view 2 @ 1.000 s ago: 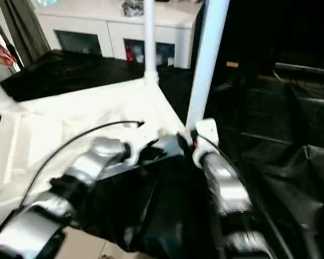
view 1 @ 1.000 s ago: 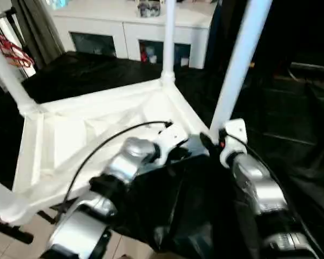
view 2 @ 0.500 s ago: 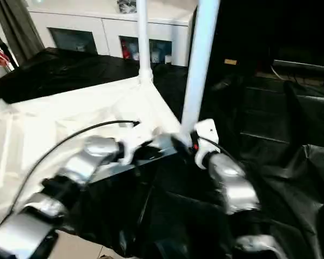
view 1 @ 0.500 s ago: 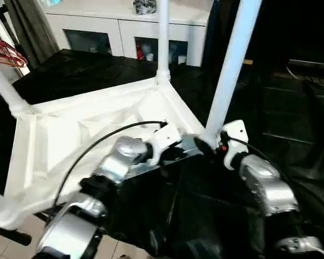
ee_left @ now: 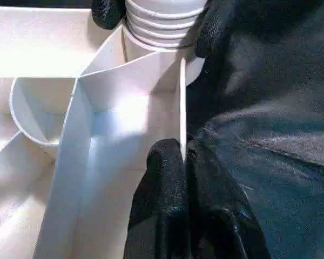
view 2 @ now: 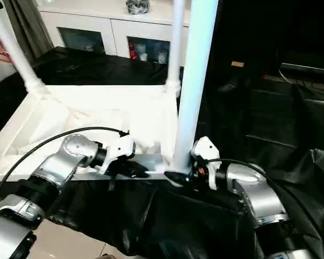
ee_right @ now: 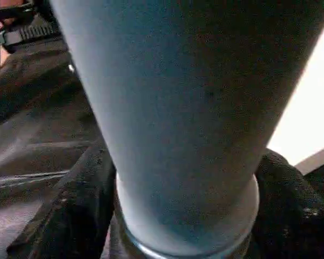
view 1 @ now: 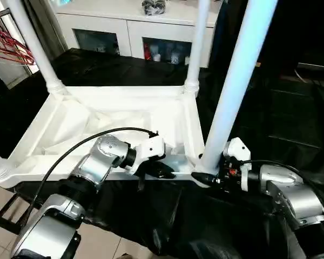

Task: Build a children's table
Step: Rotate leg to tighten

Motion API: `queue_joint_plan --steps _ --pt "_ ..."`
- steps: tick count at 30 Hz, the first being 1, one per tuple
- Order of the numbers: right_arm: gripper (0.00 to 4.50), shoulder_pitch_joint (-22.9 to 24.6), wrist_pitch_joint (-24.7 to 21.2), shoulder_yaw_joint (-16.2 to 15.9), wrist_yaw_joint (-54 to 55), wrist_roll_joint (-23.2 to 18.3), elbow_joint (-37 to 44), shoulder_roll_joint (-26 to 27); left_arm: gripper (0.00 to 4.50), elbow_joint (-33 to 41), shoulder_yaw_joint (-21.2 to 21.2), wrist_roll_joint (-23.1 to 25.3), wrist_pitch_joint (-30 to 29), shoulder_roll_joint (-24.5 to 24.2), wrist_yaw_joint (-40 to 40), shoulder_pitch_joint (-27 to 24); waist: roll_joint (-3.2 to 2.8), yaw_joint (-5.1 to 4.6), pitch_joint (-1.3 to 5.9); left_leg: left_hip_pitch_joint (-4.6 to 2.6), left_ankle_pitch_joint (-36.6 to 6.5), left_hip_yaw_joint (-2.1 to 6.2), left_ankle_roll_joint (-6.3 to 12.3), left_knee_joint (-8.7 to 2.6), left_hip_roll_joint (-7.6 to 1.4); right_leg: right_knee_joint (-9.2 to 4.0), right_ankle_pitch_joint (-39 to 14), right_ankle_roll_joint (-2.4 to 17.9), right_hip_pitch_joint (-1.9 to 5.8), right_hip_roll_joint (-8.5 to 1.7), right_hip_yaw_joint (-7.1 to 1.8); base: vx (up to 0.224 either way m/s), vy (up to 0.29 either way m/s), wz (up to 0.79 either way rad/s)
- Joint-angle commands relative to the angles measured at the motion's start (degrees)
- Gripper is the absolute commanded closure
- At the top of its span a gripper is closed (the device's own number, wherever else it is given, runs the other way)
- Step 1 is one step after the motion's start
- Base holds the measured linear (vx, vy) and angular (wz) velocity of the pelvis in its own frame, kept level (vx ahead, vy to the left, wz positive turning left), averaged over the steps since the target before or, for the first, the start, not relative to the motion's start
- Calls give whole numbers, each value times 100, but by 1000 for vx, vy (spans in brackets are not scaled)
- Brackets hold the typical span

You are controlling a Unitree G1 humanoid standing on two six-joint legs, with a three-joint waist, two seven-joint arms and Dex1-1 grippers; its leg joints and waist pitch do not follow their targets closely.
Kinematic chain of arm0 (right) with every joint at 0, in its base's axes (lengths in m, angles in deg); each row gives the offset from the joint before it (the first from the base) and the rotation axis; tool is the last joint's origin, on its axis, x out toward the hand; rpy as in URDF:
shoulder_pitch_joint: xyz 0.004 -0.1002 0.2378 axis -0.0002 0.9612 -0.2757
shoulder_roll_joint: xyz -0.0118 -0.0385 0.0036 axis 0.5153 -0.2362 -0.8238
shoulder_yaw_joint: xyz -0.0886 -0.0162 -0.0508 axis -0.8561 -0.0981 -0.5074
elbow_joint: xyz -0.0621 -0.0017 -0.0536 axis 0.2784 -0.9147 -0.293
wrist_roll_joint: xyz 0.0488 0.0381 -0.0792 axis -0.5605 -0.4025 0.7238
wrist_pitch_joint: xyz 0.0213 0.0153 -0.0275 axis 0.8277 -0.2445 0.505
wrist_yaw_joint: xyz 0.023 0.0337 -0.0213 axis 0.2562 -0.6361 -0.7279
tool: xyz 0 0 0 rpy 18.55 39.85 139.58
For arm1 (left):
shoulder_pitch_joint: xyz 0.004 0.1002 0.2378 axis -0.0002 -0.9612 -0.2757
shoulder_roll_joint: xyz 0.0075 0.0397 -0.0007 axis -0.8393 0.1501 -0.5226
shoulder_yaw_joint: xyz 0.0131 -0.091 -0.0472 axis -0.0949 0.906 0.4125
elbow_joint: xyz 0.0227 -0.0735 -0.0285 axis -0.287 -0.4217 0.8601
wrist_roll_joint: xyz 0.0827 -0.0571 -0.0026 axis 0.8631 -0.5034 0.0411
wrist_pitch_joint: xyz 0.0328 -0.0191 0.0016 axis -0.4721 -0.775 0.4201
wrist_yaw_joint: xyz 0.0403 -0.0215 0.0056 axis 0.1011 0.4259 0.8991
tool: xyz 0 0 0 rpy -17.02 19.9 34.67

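Observation:
The children's table (view 1: 124, 116) lies upside down on black sheeting, ribbed underside up. White legs stand in its sockets: one at the near right corner (view 1: 235, 91) and two at the far corners (view 1: 197, 43) (view 1: 35, 48). My left gripper (view 1: 164, 171) is shut on the thin near rim (ee_left: 182, 97), one finger on each side of it. My right gripper (view 1: 205, 177) is closed around the base of the near right leg (ee_right: 178, 108), with a finger (ee_right: 81, 210) pressed on each side. The ribbed foot of that leg (ee_left: 162, 21) sits in its corner socket.
A white cabinet (view 1: 135, 32) with glass doors stands behind the table. Crumpled black sheeting (view 1: 291, 124) covers the surface to the right and front. Red hangers (view 1: 11, 46) hang at the far left. Tiled floor (view 1: 0, 199) shows at the near left.
The table has swung round, so its far edge now runs parallel to the cabinet. Both grippers stayed on the near right corner, and my right forearm now reaches in from the right. The view barely shifted.

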State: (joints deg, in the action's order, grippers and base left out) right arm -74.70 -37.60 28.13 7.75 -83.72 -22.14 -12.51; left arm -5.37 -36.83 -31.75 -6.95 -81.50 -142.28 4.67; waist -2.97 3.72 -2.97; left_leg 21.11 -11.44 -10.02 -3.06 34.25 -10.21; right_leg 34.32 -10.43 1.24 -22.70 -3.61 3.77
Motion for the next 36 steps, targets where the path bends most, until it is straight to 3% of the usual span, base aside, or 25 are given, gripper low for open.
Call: queue_joint_plan --steps 1,4,7,8,10,12,14,20,21,23,27,31,33,34,36 --pt "152 108 -114 -309 -238 -44 129 41 450 158 -105 -32 1 29 -61 -32 77 15 368 -30 -819 97 517 -390 -320 -419 -1157 1327 303 -499 -279 0 0 0" --pt "175 125 -111 -328 -177 -24 144 101 450 180 -71 -21 -22 56 0 -58 88 17 368 -23 -783 94 533 -387 -318 -413 -1132 1333 308 -502 -278 0 0 0" --pt "176 28 6 -131 612 146 -194 492 450 25 94 9 -115 301 603 2 90 1 354 -30 -844 94 494 -394 -313 -435 -1316 1304 288 -504 -274 0 0 0" --pt "177 -58 138 -45 1120 327 -431 672 450 -67 169 37 -144 425 920 49 85 -12 347 -38 -897 89 449 -396 -309 -454 -1429 1287 266 -508 -278 0 0 0" --pt "178 -131 244 46 1487 411 -626 830 450 -163 224 76 -187 541 1209 104 111 -67 317 -58 -1186 105 251 -419 -272 -533 -2147 1099 265 -515 -257 0 0 0" --pt "178 -174 309 103 1700 451 -741 926 450 -222 254 100 -214 611 1384 138 119 -69 316 -62 -1225 113 233 -421 -268 -553 -2353 991 265 -511 -260 0 0 0" --pt "179 -323 252 285 2417 507 -1028 1235 450 -359 299 177 -297 794 1828 226 121 -91 322 -64 -1228 116 231 -434 -278 -559 -2346 930 239 -506 -272 0 0 0" --pt "179 -814 206 690 4268 685 -1844 2044 450 -734 496 291 -681 1433 3098 513 126 -137 342 -55 -1072 108 218 -419 -247 -535 -1959 1042 255 -500 -270 0 0 0" --pt "179 -814 206 690 4268 685 -1844 2044 450 -734 496 291 -681 1433 3098 513 123 -143 346 -45 -1028 106 249 -417 -249 -524 -1844 1074 257 -503 -273 0 0 0" --pt "124 -931 360 717 4300 675 -1971 2199 450 -741 488 310 -621 1527 3124 508 134 -132 377 -26 -838 99 371 -396 -255 -481 -1426 1132 283 -507 -280 0 0 0" --pt "104 -905 427 738 3970 496 -1797 2250 450 -553 403 256 -460 1437 2787 375 118 -124 393 -6 -591 103 549 -385 -270 -410 -844 1287 308 -504 -274 0 0 0" --pt "70 -788 513 476 3578 673 -1583 2007 450 -270 307 170 -293 1199 2251 178 128 -136 384 2 -677 101 589 -388 -272 -412 -881 1327 324 -517 -273 0 0 0" --pt "70 -697 566 317 3164 673 -1410 1805 450 -114 271 100 -238 1046 1914 74 110 -148 375 4 -742 91 612 -386 -280 -423 -933 1315 325 -508 -284 0 0 0" --pt "70 -644 610 222 2933 667 -1315 1681 450 -56 251 76 -208 974 1777 39 64 -144 375 -12 -766 94 600 -387 -281 -424 -948 1330 313 -505 -284 0 0 0" --pt "70 -593 658 147 2692 661 -1231 1574 450 -7 236 52 -180 914 1641 9 67 -141 370 -21 -842 94 548 -395 -285 -429 -1005 1352 313 -499 -282 0 0 0"
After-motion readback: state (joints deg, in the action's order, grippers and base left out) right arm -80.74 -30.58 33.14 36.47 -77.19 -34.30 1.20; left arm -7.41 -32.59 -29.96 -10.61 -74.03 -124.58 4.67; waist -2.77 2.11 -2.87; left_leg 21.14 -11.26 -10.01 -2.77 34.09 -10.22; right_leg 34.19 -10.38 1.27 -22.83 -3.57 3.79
